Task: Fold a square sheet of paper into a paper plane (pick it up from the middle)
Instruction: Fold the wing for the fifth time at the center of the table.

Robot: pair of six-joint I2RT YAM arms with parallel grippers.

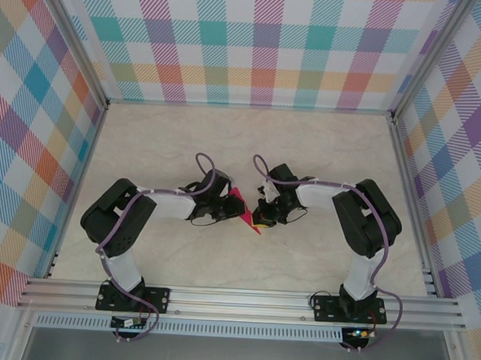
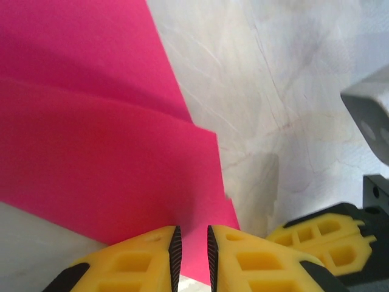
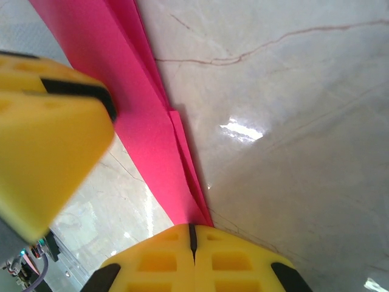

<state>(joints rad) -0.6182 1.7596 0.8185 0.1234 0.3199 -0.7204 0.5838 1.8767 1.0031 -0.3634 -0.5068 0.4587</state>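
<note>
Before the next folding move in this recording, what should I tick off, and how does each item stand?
1. Right pincer shut on the narrow end of the folded pink paper: ok.
2. Left pincer gripping the paper: cannot tell; its jaws stand narrowly apart with pink between them.
3. Creased layers overlap, no tear seen: ok.
4. Pincers apart from each other: cannot tell; they sit very close.
5. Paper between both arms, over the table: ok.
</note>
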